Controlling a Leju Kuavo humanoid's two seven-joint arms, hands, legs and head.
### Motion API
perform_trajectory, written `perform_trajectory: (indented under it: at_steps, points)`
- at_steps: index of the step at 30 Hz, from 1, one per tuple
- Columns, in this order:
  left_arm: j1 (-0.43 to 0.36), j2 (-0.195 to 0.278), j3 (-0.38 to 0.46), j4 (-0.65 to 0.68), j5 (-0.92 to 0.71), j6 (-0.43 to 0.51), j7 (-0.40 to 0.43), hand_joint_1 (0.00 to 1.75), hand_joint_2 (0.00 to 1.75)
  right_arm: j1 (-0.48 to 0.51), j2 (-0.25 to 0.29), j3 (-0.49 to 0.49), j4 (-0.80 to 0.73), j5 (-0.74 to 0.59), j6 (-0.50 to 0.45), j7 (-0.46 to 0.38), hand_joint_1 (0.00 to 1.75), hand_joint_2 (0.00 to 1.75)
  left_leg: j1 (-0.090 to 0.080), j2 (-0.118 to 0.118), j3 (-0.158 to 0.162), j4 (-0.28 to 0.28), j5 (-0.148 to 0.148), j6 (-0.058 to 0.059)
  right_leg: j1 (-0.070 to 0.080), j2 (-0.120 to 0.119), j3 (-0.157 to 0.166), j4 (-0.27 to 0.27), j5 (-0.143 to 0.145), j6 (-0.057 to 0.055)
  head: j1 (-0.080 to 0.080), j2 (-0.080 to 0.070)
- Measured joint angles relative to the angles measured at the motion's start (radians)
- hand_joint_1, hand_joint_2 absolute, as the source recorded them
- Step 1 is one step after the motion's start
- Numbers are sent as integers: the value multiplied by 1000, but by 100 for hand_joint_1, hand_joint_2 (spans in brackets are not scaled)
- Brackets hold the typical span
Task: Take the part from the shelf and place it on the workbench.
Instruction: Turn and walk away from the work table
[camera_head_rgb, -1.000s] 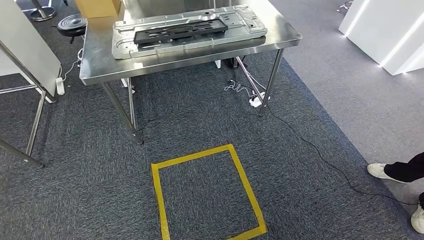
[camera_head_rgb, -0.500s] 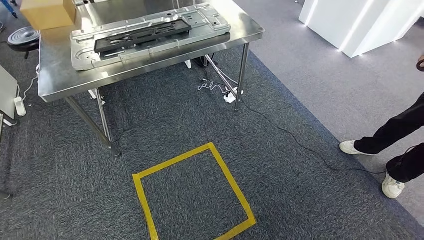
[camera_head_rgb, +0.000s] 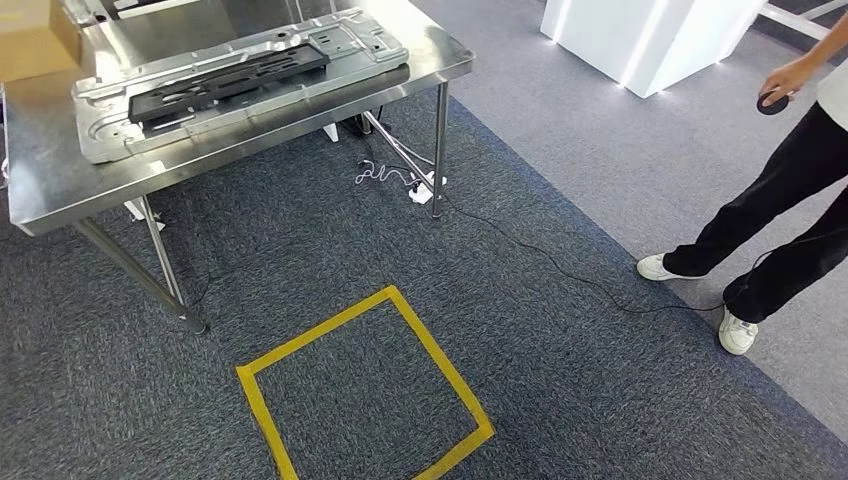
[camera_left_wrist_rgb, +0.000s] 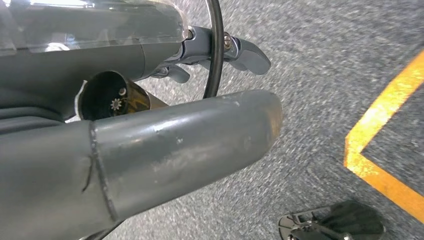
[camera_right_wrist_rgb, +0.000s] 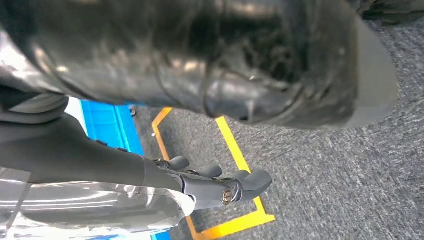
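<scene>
Grey carpet (camera_head_rgb: 560, 330) covers this room, and nearest the robot a square of yellow tape (camera_head_rgb: 362, 390) is stuck down on it. Over the last second that square, the table and everything else have slid leftward across the head view together, so the robot is turning to its right; nothing on the floor has itself moved. Both arms hang low. The left hand (camera_left_wrist_rgb: 220, 50) shows open fingers over bare carpet with nothing between them, and the right hand (camera_right_wrist_rgb: 220, 182) hangs the same way, fingers open and empty.

To the right, a person (camera_head_rgb: 770, 200) has come further into sight, standing on the lighter floor with a small dark object in one hand. A thin cable (camera_head_rgb: 560, 265) trails from there back under the table.

Farther off at the left stands the steel tabletop (camera_head_rgb: 60, 185), carrying a large pressed metal panel (camera_head_rgb: 110, 135) with a black plastic part (camera_head_rgb: 230, 72) lying on it. A cardboard box (camera_head_rgb: 35, 40) sits at its far left corner. No shelf is visible; I judge the robot is swinging away from the tabletop to fetch a part.
</scene>
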Motion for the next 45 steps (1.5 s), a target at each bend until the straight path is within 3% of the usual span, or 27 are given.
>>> perform_trajectory:
  at_steps: [4, 5, 6, 9, 10, 11, 13, 14, 15, 16, 18, 20, 22, 24, 25, 26, 29, 31, 33, 35, 37, 38, 40, 41, 42, 44, 45]
  points:
    - [-2, 0, 0, 0, 0, 0, 1, 0, 0, 1, 0, 0, 0, 0, 0, 0, 0, 0, -1, 7, 6, -2, -1, -3, 2, 8, -2, 2, -2, -4, 0, 0]
    - [-3, 0, 0, 0, 0, 0, 1, 0, 0, 2, 0, 0, 0, 0, 0, 0, 0, 0, 0, 13, 10, -3, -2, -6, 3, 15, -3, 2, -3, -8, 1, 0]
    - [-4, 0, 0, 0, -1, 0, 2, 0, 0, 3, 1, 0, 0, 0, 0, 1, 0, 0, 2, 0, 7, 14, -19, -12, 2, 27, -2, 0, -3, -16, 1, 0]
    - [1, -1, 1, 0, -2, -1, 2, 0, 0, 3, 1, -1, 1, 1, 0, 2, 0, 0, 9, -75, -102, 247, -122, -21, 2, 89, 2, -5, 2, -41, 0, 0]
    - [3, -1, 1, 0, -2, -1, 2, 0, 0, 3, 1, -1, 1, 1, 0, 2, 0, 0, 9, -83, -126, 286, -123, -18, 4, 109, 2, -3, 1, -43, 0, 0]
    - [3, -1, 1, 0, -2, -1, 2, 0, 0, 3, 1, -1, 1, 1, 0, 2, 0, 0, 9, -88, -111, 242, -86, -14, 5, 124, 3, -1, 0, -42, 0, 0]
    - [3, 0, 1, 0, -2, -1, 2, 0, 0, 3, 2, -1, 1, 2, 1, 3, 0, 0, 9, -127, -62, 108, -10, -4, 6, 150, 3, 4, -2, -39, 0, 0]
    - [2, 0, 1, 0, -2, -1, 2, 0, 0, 2, 3, -1, 1, 2, 1, 3, 0, 0, 9, -147, -44, 58, 10, 0, 6, 162, -1, 6, -2, -35, 0, 0]
    - [2, 1, 1, 0, -2, -1, 3, 0, 0, 2, 4, -1, 1, 2, 1, 3, 0, 0, 8, -163, -36, 31, 16, 2, 4, 172, -5, 8, -1, -30, 1, 0]
    - [2, 2, 1, 0, -2, -1, 3, 0, 0, 2, 5, -1, 2, 2, 1, 3, 0, 0, 6, -163, -33, 24, 13, 3, 2, 182, -9, 8, 1, -23, 1, 0]
    - [2, 2, 1, 0, -2, -2, 3, 0, 0, 4, 5, -1, 2, 3, 1, 3, 0, 0, 4, -146, -29, 16, 17, 10, -3, 195, -13, 3, 6, -10, 1, 0]
    - [1, 2, 2, 0, -2, -2, 3, 0, 0, 6, 4, -2, 2, 3, 0, 3, 0, 0, 7, -124, -22, 2, 26, 24, 0, 152, -25, 28, -12, -1, 2, 0]
    - [1, 2, 2, 0, -3, -2, 3, 0, 0, 4, 4, -2, 2, 4, 0, 3, 0, 0, 7, -98, -19, -6, 30, 32, 2, 89, -72, 127, -68, 3, 2, 0]
    - [2, 2, 2, 0, -3, -3, 3, 0, 0, 3, 4, -2, 2, 6, 0, 3, 0, 0, 5, -71, -19, -5, 28, 34, 0, 70, -130, 243, -115, 9, 2, 0]
    - [2, 2, 2, 0, -3, -4, 3, 0, 0, 3, 4, -2, 2, 7, 0, 3, 0, 0, 5, -57, -18, -4, 26, 33, -3, 68, -139, 264, -114, 11, 2, 0]
    - [1, 2, 2, 0, -3, -4, 3, 0, 0, 3, 2, -2, 2, 8, 0, 3, 0, 0, 5, -44, -16, -4, 24, 32, -5, 64, -129, 246, -95, 13, 2, 0]
    - [0, 1, 2, 0, -3, -6, 3, 0, 0, 3, -1, -3, 2, 10, 0, 3, 0, 0, 3, -13, -8, 0, 13, 19, -4, 19, -28, 58, -11, 7, 2, 0]
    - [-2, 0, 2, 0, -3, -6, 3, 0, 0, 2, -2, -3, 2, 10, 0, 3, 0, 0, -1, 3, -3, 2, 6, 6, 2, 4, 1, 1, -1, -4, 2, 0]
    - [-5, 0, 2, 0, -3, -5, 3, 0, 0, 3, -2, -3, 2, 10, 0, 3, 0, 0, -1, 16, 4, 0, 1, -5, 6, 23, 0, 1, 0, -17, 1, 0]
    - [-7, 0, 2, 0, -3, -5, 3, 0, 0, 4, -1, -4, 2, 10, 0, 3, 0, 0, 4, -9, 2, 23, -21, -15, 3, 40, 1, -4, 3, -29, 1, 0]
    - [-5, 0, 2, 0, -2, -4, 2, 0, 0, 3, -1, -5, 3, 10, 0, 3, 0, 0, 7, -58, -37, 112, -77, -19, 2, 58, 2, -8, 6, -40, 1, 0]
    - [-3, 0, 2, 0, -2, -3, 2, 0, 0, 2, -1, -6, 3, 10, 0, 3, 0, 0, 7, -73, -71, 182, -111, -19, 4, 68, 1, -7, 6, -44, 1, 0]
    - [1, 0, 2, 0, -1, -3, 3, 0, 0, 2, -1, -7, 3, 10, 0, 3, 0, 0, 7, -82, -126, 288, -141, -16, 8, 94, 0, -5, 6, -48, 1, 0]
    - [2, 0, 2, 0, -1, -3, 4, 0, 0, 2, -1, -7, 3, 10, 0, 3, 0, 0, 7, -84, -133, 295, -127, -14, 10, 109, 0, -3, 5, -48, 1, 0]
    - [2, 0, 2, 0, 0, -3, 4, 0, 0, 2, -1, -8, 3, 10, 0, 3, 0, 0, 6, -88, -120, 256, -91, -10, 11, 123, 1, -1, 5, -48, 1, 0]
    - [1, 0, 2, 0, 0, -3, 5, 0, 0, 2, 0, -8, 3, 10, 0, 3, 0, 0, 6, -126, -65, 120, -14, 1, 12, 149, 2, 2, 3, -46, 1, 0]
    - [1, 1, 2, 0, 0, -3, 5, 0, 0, 1, 1, -8, 3, 10, 0, 3, 0, 0, 6, -148, -44, 65, 7, 6, 11, 161, 0, 4, 4, -42, 1, 0]
